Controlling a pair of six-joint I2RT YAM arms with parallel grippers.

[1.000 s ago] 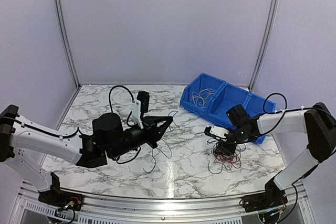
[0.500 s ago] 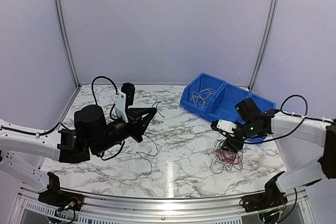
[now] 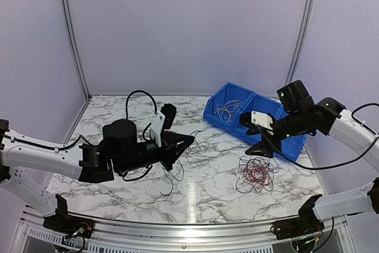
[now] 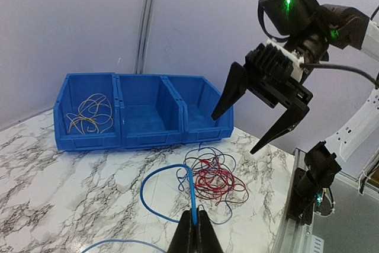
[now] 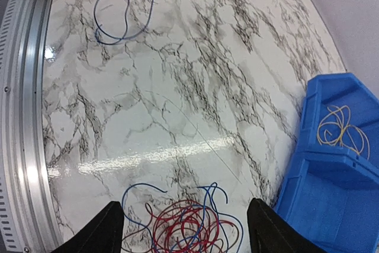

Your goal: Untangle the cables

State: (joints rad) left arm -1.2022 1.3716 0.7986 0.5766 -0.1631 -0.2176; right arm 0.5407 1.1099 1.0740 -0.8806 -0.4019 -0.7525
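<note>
Left wrist cam: left gripper (image 4: pixel 195 218) clamps blue cable (image 4: pixel 190 191), unclear from top; right gripper (image 4: pixel 234 134) agape.

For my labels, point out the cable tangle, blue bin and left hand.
cable tangle (image 3: pixel 256 173), top view: red middle.
blue bin (image 4: pixel 148 140), left wrist view: front wall.
left hand (image 4: pixel 194 220), left wrist view: between fingertips.

Count taken from the overhead view.

- **End effectors:** two, the left end effector (image 3: pixel 189 141) and the right end effector (image 3: pixel 258 151).
- **Surface** (image 3: pixel 204 197): one.
- **Blue bin** (image 4: pixel 148 139): one, at 2 o'clock, with three compartments.
- **Cables:** three groups.
  - One red-and-blue tangle (image 3: pixel 256 173) at 4 o'clock; its strands cannot be counted.
  - One tan bundle (image 3: pixel 227 110) in the bin's end compartment.
  - One blue cable (image 4: pixel 177 173), clamped in the left end effector.
</note>
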